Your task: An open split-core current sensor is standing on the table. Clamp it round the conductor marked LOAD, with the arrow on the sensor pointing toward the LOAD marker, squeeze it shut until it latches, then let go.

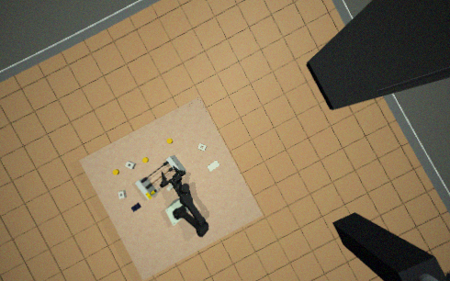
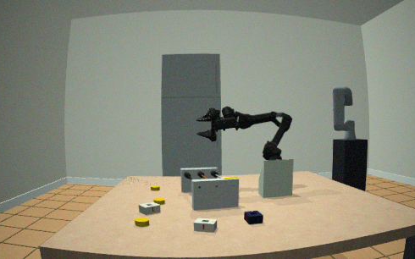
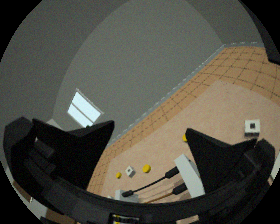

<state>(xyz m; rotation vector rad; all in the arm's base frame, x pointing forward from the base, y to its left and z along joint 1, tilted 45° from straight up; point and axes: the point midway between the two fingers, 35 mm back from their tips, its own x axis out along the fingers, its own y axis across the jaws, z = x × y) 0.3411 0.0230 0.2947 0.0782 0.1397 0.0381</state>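
Pincer: standing wide open, gripping nothing, hanging high above the desk with the arm reaching out level from its grey pedestal.
Pincer aim: pointing out over the conductor fixture.
Conductor fixture: two grey end blocks sitting mid-desk, three dark conductors running between them; LOAD marker not readable.
Sensor: several small blocks are lying on the desk; cannot tell which is the sensor. A dark blue block is sitting near the front, apart from the fixture.
Other items: yellow discs and small grey boxes are lying scattered left and front of the fixture.
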